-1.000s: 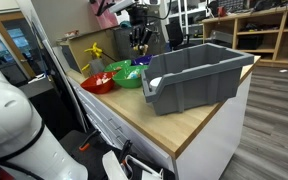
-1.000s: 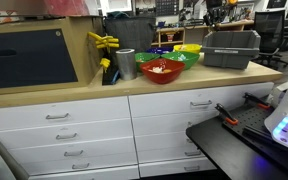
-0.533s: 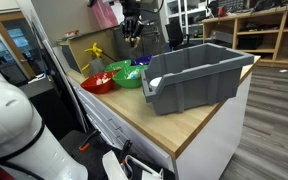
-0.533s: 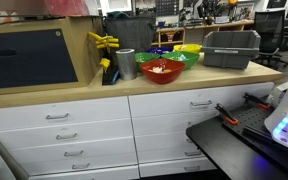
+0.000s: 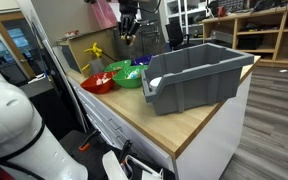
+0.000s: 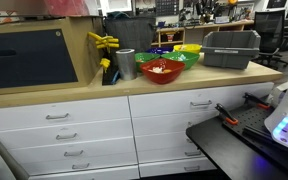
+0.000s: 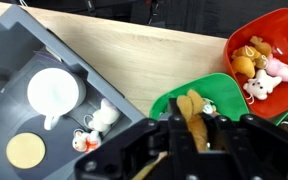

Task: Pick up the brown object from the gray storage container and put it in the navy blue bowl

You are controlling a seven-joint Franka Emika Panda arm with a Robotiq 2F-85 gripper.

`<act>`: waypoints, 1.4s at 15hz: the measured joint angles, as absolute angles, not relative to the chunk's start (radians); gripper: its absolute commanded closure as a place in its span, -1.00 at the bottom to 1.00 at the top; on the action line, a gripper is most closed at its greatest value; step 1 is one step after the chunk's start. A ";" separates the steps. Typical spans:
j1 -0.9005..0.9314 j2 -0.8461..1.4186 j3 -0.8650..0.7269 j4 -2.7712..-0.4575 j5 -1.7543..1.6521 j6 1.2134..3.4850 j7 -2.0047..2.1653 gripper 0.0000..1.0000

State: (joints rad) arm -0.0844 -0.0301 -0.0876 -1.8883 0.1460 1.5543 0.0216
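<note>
The tool [image 7: 192, 138] is clamped narrow on the brown object [image 7: 191, 106], which hangs in the air over the green bowl [image 7: 168, 101] (the wrist view shows it pinched between both fingers), clear of the bin [image 5: 196, 76] at the counter's [image 5: 182, 126] end edge. The navy bowl [image 5: 142, 61] sits just behind the green bowl, toward the back edge, with the red bowl [image 5: 97, 83] beside them.

Plastic and wood.
Matt plastic on the gray storage container [image 5: 199, 85]; smooth pale wood countertop [image 7: 134, 50]; glossy red bowl [image 7: 284, 22] at two o'clock.
</note>
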 measured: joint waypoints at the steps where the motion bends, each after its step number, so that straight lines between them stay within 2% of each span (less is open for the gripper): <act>1: -0.084 -0.030 -0.088 -1.888 0.146 1.554 0.022 0.87; 2: -0.084 -0.030 -0.088 -1.888 0.146 1.554 0.022 0.97; 11: -0.033 0.031 -0.023 -1.934 0.225 1.587 0.022 0.97; 21: 0.062 0.221 0.068 -1.821 0.175 1.817 -0.018 0.97</act>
State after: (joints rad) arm 0.0622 0.2208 0.0678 -1.8211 0.1751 1.8171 -0.0184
